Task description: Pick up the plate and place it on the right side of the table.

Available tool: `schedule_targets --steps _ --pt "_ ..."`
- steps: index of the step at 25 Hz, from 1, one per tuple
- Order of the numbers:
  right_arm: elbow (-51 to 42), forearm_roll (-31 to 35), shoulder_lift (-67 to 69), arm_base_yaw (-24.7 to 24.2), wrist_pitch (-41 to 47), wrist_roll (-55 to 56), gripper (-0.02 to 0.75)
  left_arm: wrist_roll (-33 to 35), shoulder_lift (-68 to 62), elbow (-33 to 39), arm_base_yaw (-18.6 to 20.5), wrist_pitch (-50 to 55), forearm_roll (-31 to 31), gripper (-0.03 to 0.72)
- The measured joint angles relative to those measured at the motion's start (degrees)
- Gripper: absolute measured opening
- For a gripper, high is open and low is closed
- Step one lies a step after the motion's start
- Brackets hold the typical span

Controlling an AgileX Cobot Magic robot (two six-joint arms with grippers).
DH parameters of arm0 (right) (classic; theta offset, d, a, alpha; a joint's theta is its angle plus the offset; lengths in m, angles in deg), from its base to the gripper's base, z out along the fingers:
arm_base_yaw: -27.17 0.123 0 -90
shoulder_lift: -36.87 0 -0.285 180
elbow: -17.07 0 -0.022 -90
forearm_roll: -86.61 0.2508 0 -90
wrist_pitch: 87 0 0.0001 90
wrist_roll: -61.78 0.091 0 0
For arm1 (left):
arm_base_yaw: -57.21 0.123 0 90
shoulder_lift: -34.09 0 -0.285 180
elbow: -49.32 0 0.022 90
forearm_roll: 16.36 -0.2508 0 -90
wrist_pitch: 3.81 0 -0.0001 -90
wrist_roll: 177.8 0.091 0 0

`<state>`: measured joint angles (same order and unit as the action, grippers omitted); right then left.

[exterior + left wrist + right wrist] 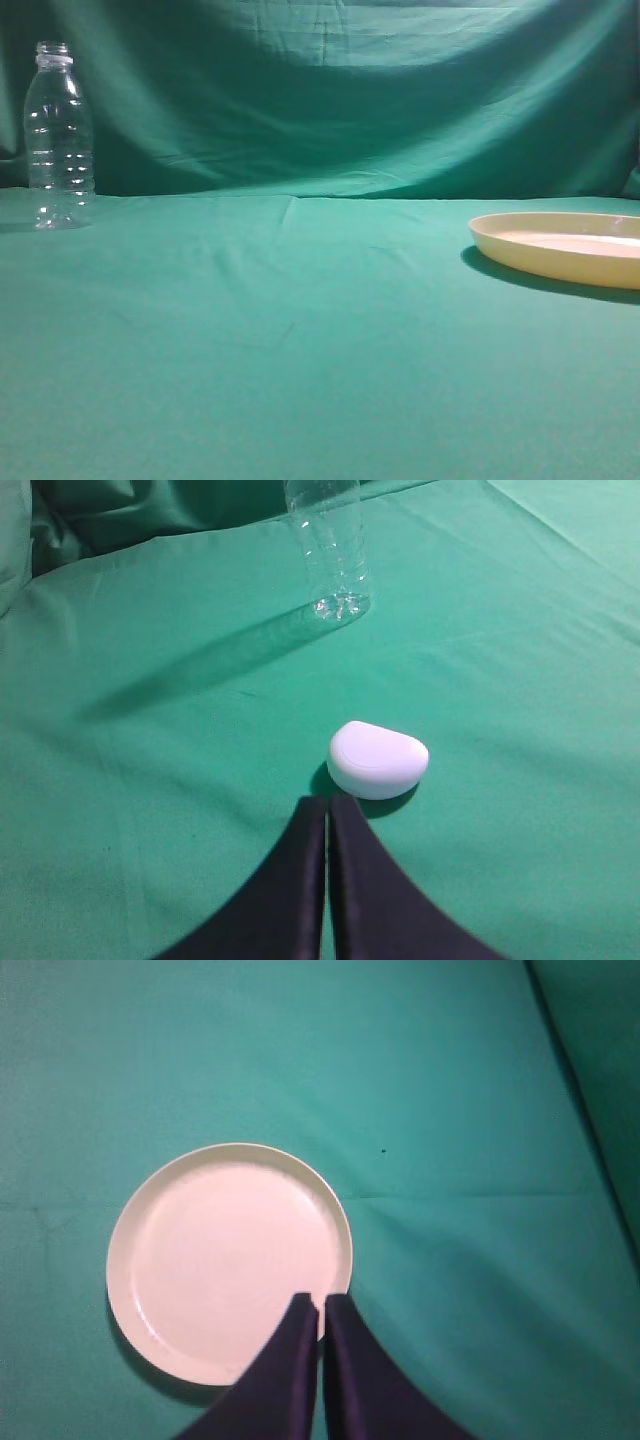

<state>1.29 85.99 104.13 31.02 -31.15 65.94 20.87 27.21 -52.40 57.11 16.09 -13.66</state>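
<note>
Near the right edge of the table (pixel 300 330) lies the plate (pixel 560 245), flat and empty, its right side cut off in the exterior view. From above, the right gripper (pixel 320 1305) hangs over the plate's near rim, fingers pressed together, holding nothing. Neither arm appears in the exterior view. The left gripper (pixel 327 805), fingers also together, points at a small white rounded object (pixel 377 759); a clear bottle (pixel 58 135) stands upright near the far left corner.
</note>
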Motion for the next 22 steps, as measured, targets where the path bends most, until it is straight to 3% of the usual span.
schedule_targets --steps 9,16,22 --pt "-13.39 0.09 -29.47 0.00 -2.54 -0.22 0.000 0.00 0.00 0.00 0.00 0.00 0.00 0.000" --pt "-17.06 0.73 -44.33 0.00 -2.16 -0.58 0.000 0.00 0.00 0.00 0.00 0.00 0.00 0.000" --pt "-17.10 2.65 -50.21 0.00 3.15 -0.97 0.000 0.00 0.00 0.00 0.00 0.00 0.00 0.000"
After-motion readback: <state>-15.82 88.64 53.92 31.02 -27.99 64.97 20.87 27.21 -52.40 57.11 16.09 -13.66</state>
